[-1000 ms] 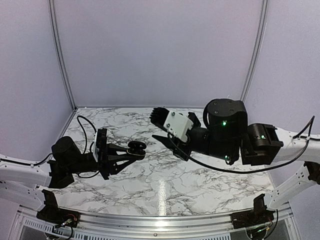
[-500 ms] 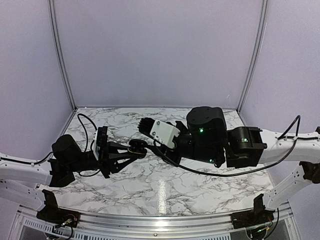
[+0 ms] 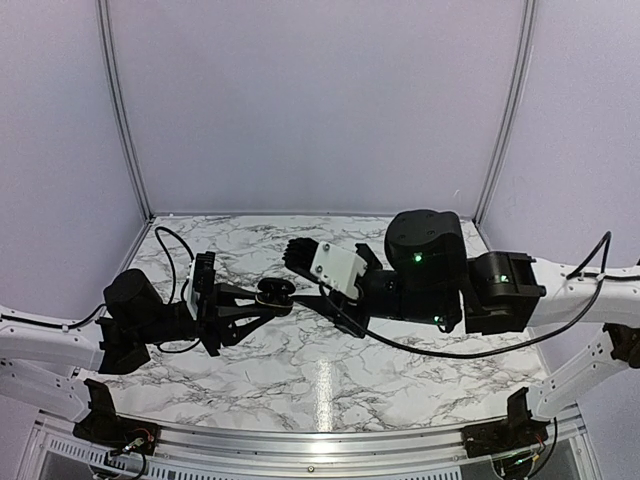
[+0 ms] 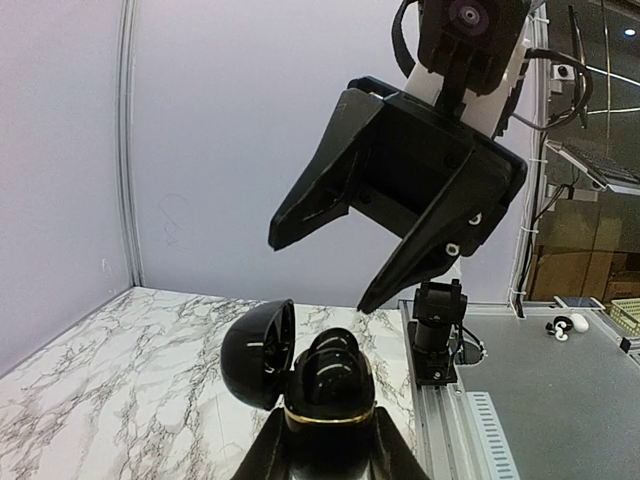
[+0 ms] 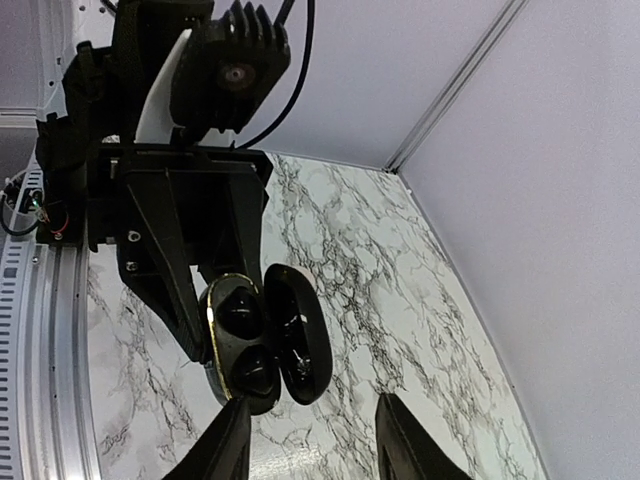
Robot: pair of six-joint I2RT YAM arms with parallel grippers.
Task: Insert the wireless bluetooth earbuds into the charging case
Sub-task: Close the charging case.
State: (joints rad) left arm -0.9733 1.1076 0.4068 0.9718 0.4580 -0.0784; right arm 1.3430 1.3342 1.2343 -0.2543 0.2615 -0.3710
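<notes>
The charging case [image 3: 272, 294] is black and glossy with a gold rim, not pale. My left gripper [image 3: 268, 300] is shut on its base and holds it above the marble table, with the lid [image 4: 258, 353] swung open to the back. Two black earbuds [image 5: 240, 310] sit in the wells, one above the other [image 5: 250, 372]. The case body also shows in the left wrist view [image 4: 325, 385]. My right gripper [image 3: 316, 281] is open and empty, just right of the case, with its jaws spread. In its own view the gripper [image 5: 312, 440] sits below the case [image 5: 235, 345].
The marble table top [image 3: 330, 370] is walled by pale panels at the back and sides. A metal rail [image 3: 320, 440] runs along the near edge. The right arm's base post [image 4: 437, 330] stands beside the table.
My right gripper has moved left and down, still right beside the open case. My left gripper has held the case still.
</notes>
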